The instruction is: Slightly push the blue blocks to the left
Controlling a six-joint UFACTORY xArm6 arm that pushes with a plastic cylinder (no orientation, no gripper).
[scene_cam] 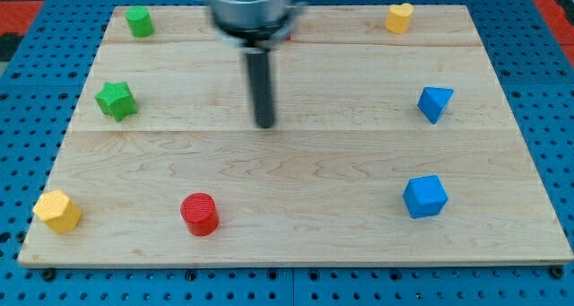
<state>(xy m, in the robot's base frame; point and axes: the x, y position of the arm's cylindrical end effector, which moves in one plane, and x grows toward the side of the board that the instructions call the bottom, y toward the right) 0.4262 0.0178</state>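
Pale wood bench [296, 207], planked, set on a blue pegboard [27, 144]. Arm ends in a dark rod hanging from a blurred grey mount at the view's top centre; my tip [265, 125] sits on bare wood, upper middle of the bench, touching no block. No jaws on this rig, only the rod, so nothing is held. Two blue blocks on the view's right side: blue triangular block [434, 103] at mid-height near the right edge, and blue cube [424, 196] below it toward the view's bottom, the two apart from each other. Both lie well to the right of my tip; the triangular one is roughly level with it, the cube lower. Green block [138, 21] at the top-left corner, shape unclear. Green star block [116, 100] below it on the left, well left of my tip. Yellow block [57, 210], many-sided, at the bottom-left corner near the bench edge. Red cylinder [199, 214] upright at lower left-centre, below and left of my tip. Yellow block [399, 18], heart-like, at the top right. A sliver of red shows beside the mount at the top; shape cannot be told.
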